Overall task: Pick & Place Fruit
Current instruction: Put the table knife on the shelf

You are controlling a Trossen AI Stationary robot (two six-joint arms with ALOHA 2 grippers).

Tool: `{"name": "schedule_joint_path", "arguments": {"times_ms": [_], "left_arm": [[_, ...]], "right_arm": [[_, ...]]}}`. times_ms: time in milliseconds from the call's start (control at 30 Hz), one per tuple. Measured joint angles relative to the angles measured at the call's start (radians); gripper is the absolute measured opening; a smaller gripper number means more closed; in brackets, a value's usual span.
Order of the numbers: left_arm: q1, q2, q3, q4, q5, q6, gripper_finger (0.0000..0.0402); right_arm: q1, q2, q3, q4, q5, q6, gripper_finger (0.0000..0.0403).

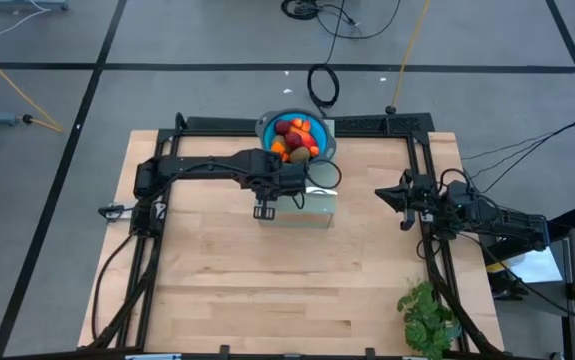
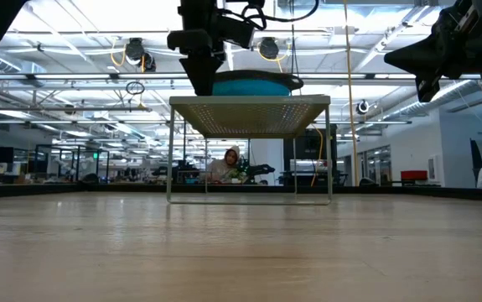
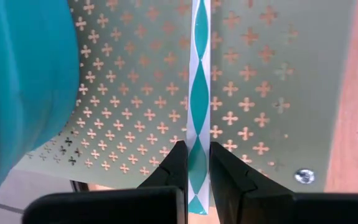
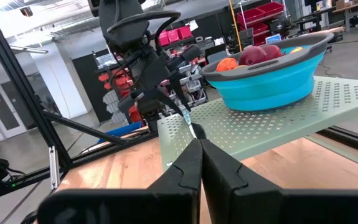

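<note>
Toy fruit (image 1: 295, 138), red, orange and olive pieces, lies in a blue bowl (image 1: 264, 128) on a pale green perforated stand (image 1: 312, 208); it also shows in the right wrist view (image 4: 259, 55). My left gripper (image 3: 197, 149) is over the stand's near left part, shut on a slim white-and-teal knife-like strip (image 3: 198, 93). My right gripper (image 4: 198, 149) is shut and empty, raised to the right of the stand (image 1: 382, 194). My left gripper pinches the slim strip near its near end (image 3: 197, 140) between its two fingers. The strip runs out ahead along the fingers, over the stand's perforated top (image 3: 259, 93). Its far end is out of the wrist view; whether it touches the stand I cannot tell.
The stand rests on thin legs (image 2: 170, 159) with open room beneath. A green leafy plant (image 1: 429, 315) sits at the table's near right corner. A black frame (image 1: 407, 125) borders the table. A person (image 2: 226, 165) sits in the room beyond.
</note>
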Motion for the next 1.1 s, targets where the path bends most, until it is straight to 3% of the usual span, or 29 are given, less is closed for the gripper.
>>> {"name": "schedule_joint_path", "arguments": {"times_ms": [1100], "left_arm": [[-0.003, 0.0, 0.0, -0.007, 0.028, -0.003, 0.0033]], "right_arm": [[0.0, 0.0, 0.0, 0.0, 0.0, 0.0, 0.0]]}}
